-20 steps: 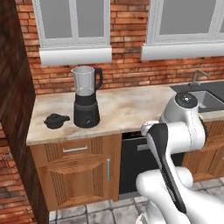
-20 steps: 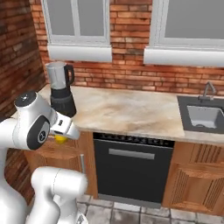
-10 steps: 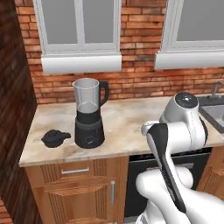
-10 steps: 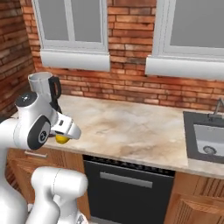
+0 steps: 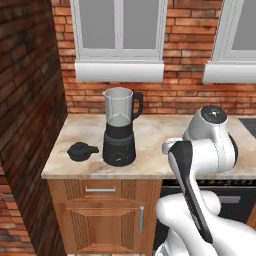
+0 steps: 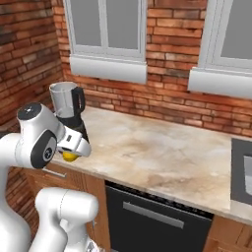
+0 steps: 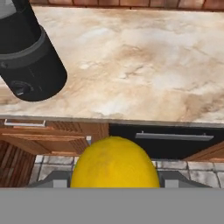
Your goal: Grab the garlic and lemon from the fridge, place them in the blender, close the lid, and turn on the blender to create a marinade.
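One lemon [image 7: 114, 162] sits clamped in the pincer [image 6: 72, 153], the arm folded low before the counter [image 6: 162, 157].

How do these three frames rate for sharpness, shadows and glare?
Left base view: even flat light, no glare on the blender jar; faint shadow under the lid. Right base view: softer, slightly blurred brickwork; the lemon at the gripper sits in shade under the white hand. Hand view: lemon close and a little soft, marble counter evenly lit.
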Tool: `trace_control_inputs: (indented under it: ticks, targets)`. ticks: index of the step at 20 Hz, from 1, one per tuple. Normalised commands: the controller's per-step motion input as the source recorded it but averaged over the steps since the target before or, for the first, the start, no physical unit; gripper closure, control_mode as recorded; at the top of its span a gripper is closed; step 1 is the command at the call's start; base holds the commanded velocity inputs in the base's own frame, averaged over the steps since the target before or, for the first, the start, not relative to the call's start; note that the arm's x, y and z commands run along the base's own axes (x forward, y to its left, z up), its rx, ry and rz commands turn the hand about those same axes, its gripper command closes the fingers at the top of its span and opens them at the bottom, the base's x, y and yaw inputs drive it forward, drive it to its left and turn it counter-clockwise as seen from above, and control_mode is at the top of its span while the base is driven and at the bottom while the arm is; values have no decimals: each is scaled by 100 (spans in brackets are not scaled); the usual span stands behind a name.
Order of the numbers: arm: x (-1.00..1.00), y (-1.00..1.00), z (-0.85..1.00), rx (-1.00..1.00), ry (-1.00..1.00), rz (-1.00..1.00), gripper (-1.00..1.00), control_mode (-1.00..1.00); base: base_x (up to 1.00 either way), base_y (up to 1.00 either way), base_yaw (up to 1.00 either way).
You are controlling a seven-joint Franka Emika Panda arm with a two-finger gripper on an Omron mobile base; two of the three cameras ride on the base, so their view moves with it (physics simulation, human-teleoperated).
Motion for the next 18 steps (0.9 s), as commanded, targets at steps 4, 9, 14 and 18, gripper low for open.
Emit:
trace_control_inputs:
  ticks: [4,9,14,18]
  targets:
    - [0,0,0,0,0,0,100,100,50,-28,34]
    - [0,0,0,0,0,0,100,100,34,-32,33]
    - [0,0,0,0,0,0,100,100,0,-29,19]
    - [0,0,0,0,0,0,100,100,0,-18,8]
